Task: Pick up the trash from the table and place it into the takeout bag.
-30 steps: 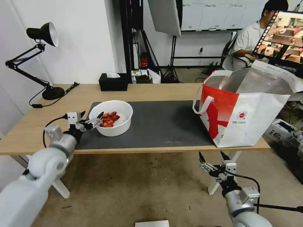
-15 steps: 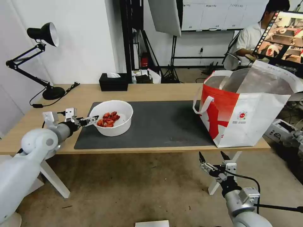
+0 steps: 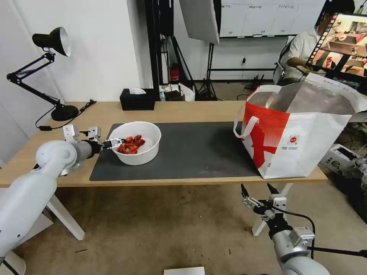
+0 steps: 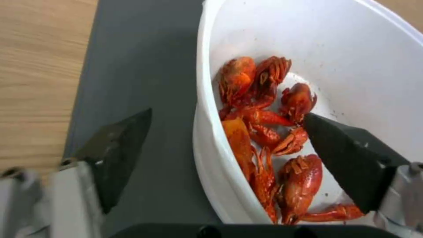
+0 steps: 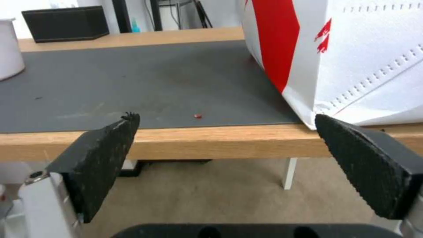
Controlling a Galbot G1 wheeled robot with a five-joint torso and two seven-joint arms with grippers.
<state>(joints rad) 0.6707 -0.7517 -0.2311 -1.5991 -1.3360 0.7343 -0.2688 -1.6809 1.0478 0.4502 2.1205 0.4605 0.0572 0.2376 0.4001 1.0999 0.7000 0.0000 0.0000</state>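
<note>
Your left end effector [image 3: 113, 144] is spread wide and straddles the near-left rim of the white bowl [image 3: 143, 154], one black finger [image 4: 119, 155] outside over the dark grey mat [image 3: 198, 152] and the other among the red crayfish shells [image 4: 264, 132], not yet closed on the wall. The bowl sits at the mat's left end on the tabletop [image 3: 172, 109], well apart from the takeout bag [image 3: 302, 141] standing open at the right end. Your right end effector [image 3: 257, 191] is held in front of the tabletop's front edge near the bag, fingers apart and empty.

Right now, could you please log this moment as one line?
left gripper: open, straddling white round bowl rim | right gripper: open, in front of table edge | red-and-white takeout bag: upright
</note>
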